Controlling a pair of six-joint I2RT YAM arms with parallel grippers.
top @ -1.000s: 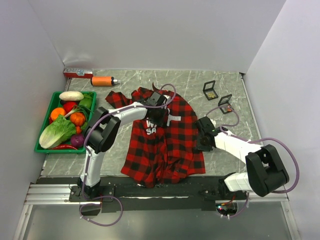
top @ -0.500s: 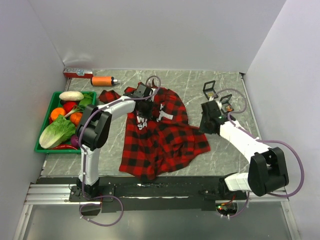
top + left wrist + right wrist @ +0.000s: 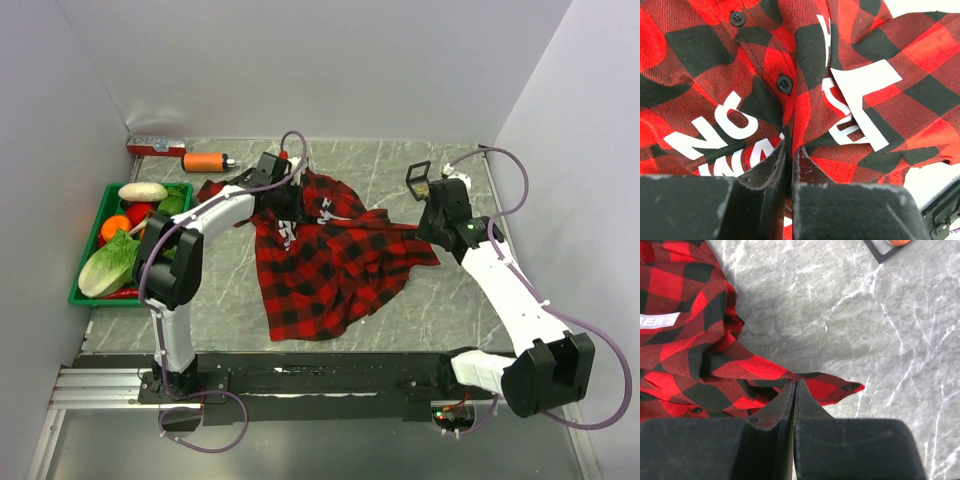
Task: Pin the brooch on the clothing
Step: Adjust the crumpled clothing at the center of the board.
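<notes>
One red-and-black plaid cloth shirt: we judge it limp, light. Left end effector and right end effector each pinch a fold.

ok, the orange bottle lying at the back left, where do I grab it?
Probably mid-body of the orange bottle, from straight above. It lies on its side, long axis left-right, so jaws closing front-to-back span its narrow width. Stay off the capped right end and the red box near its left end.
</notes>
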